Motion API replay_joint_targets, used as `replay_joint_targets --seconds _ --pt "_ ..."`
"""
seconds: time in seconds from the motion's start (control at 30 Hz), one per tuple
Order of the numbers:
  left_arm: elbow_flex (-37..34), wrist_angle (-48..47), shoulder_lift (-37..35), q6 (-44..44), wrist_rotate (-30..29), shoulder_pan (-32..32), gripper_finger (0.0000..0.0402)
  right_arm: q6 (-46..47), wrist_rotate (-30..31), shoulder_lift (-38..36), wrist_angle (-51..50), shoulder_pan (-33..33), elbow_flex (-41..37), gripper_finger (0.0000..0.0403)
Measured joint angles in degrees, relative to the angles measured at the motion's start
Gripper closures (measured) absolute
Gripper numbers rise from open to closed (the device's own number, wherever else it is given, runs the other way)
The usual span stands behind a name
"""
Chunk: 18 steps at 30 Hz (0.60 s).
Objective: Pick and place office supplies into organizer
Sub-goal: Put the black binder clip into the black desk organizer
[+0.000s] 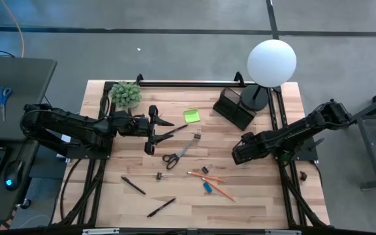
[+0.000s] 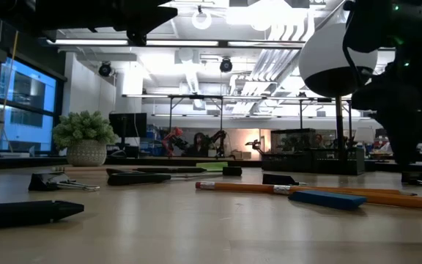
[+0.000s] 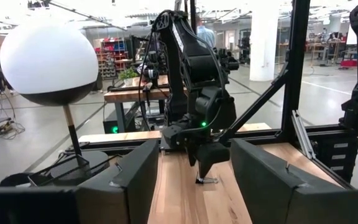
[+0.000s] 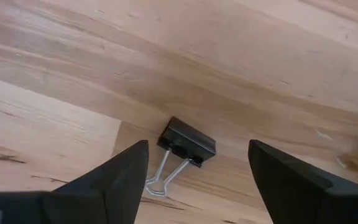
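The bench [image 4: 241,56] is pale wood with a smooth, lightly streaked grain. On it lies a binder clip [image 4: 187,144] — matt black body, bright wire metal handles. The lamp's globe [image 1: 272,62] at one o'clock looks smooth, matt white. A glossy-looking lime-green paper pad [image 1: 191,116] sits near twelve o'clock. The pencils [image 1: 214,183] — orange-painted wood — lie at five o'clock beside a blue piece [image 1: 207,187].

Both grippers' fingers [image 4: 120,180] partly open
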Motion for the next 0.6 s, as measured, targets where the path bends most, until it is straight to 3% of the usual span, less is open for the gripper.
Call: replay_joint_targets --seconds 0.6 --pt "0.00 -0.06 0.00 0.03 0.00 0.00 0.0213 1.19 -3.60 6.49 2.61 -1.72 0.04 0.0137"
